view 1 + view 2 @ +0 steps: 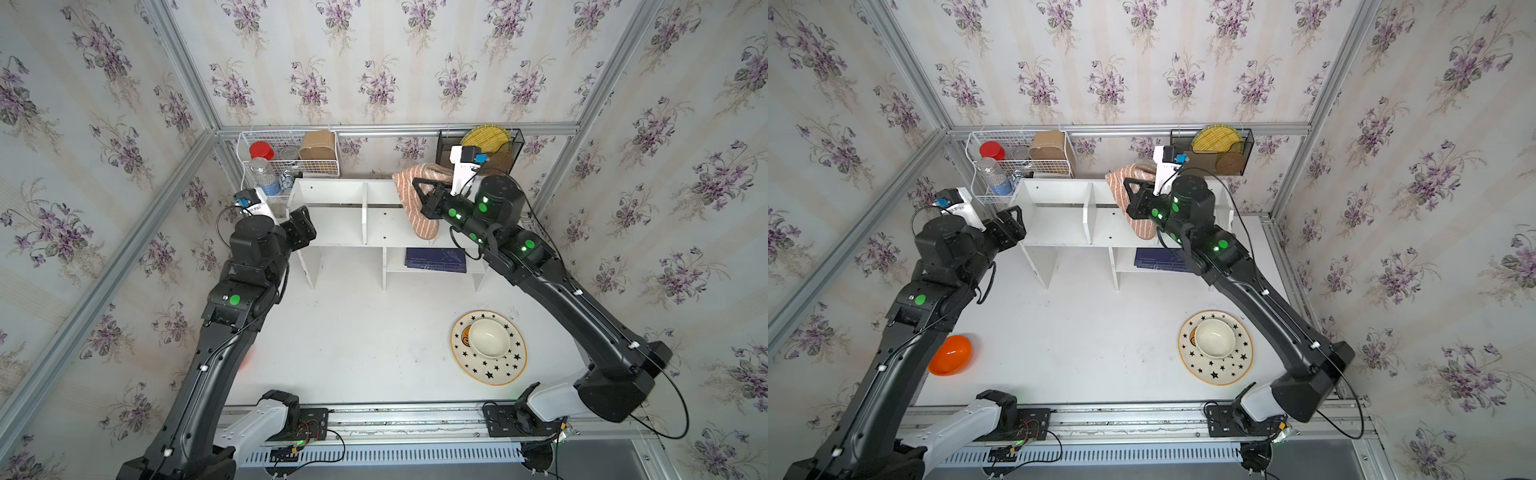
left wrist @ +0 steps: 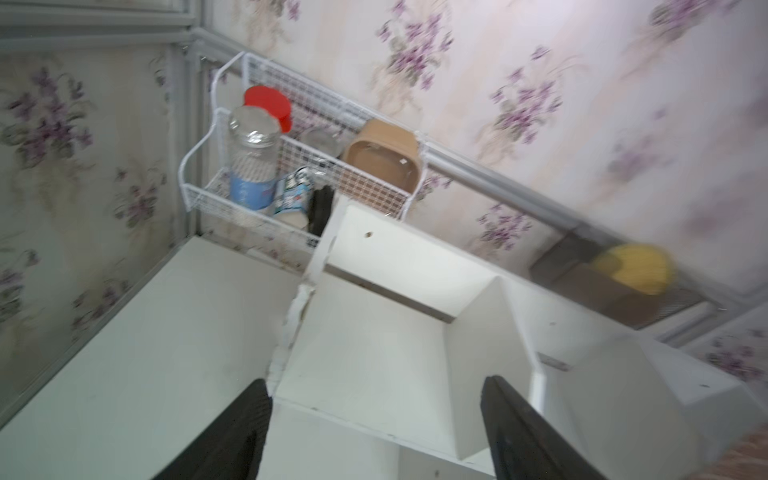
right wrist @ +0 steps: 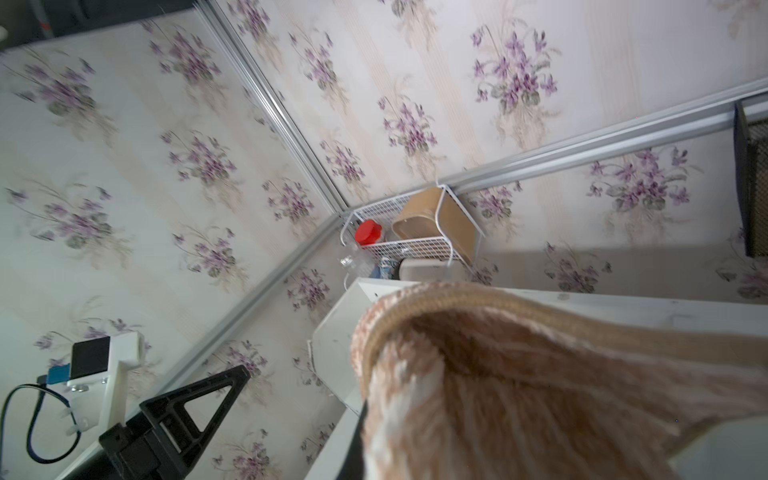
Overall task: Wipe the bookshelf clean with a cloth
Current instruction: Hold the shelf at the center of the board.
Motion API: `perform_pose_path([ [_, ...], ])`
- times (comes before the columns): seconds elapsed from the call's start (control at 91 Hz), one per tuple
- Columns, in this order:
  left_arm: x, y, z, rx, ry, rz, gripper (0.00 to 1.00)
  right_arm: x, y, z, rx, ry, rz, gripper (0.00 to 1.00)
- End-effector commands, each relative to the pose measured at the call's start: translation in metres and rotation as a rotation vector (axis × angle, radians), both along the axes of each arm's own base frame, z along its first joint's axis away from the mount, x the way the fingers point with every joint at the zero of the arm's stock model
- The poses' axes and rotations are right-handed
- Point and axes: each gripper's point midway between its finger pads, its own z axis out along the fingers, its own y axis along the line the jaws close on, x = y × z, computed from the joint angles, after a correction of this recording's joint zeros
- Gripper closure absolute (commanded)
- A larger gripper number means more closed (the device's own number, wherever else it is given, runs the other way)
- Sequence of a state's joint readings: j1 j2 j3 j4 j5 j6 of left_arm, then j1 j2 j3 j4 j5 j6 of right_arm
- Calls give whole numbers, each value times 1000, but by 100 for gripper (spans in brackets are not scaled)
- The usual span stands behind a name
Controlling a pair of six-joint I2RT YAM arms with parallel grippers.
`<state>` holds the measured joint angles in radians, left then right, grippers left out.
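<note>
An orange bowl point(image 1: 951, 355) at the far left is partly covered by the left arm in a top view. The left gripper point(image 1: 306, 227) sits at the left end of the bookshelf point(image 1: 332, 226), jaws spread wide and empty. Its wrist view is blurred and cuts off the fingers point(image 2: 232, 432). In the white wire basket point(image 2: 374, 189), the blue label on the clear bottle point(image 2: 251, 149) and the print on a small can point(image 2: 293, 197) are unreadable. The cloth point(image 1: 422, 226) hangs over the right divider, hiding it, pinched in the closed right gripper point(image 1: 422, 191). Whether it touches the board I cannot tell. A dark blue book point(image 1: 434, 259) on the lower shelf has pale lettering too small to read, and its right end is behind the right arm. The wrist camera partly hides the black mesh rack point(image 1: 516, 137).
</note>
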<state>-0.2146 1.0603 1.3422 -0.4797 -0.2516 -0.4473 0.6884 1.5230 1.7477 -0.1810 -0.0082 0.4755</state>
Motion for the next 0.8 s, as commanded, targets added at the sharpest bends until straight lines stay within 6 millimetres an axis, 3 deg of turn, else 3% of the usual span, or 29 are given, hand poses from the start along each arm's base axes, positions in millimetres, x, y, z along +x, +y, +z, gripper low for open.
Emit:
perform_pose_path([
  [0.0,5,35,-33,11,104,130,17,17,12,-34,-93,88,-6,100],
  [0.165,36,40,-57,-14,120,74,17,41,28,-77,-176,187,-45,100],
  [0.308,58,19,-72,-52,88,-41,20,47,40,-115,-283,241,-104,100],
  [0.429,71,8,-84,-80,88,-91,28,56,33,-147,-350,311,-203,100],
  [0.582,76,-3,-87,-88,77,-151,52,59,41,-181,-380,364,-190,100],
  [0.692,75,-9,-89,-69,71,-176,80,59,53,-186,-389,358,-165,100],
  [0.791,70,-9,-93,-47,63,-170,94,56,64,-187,-385,352,-139,100],
])
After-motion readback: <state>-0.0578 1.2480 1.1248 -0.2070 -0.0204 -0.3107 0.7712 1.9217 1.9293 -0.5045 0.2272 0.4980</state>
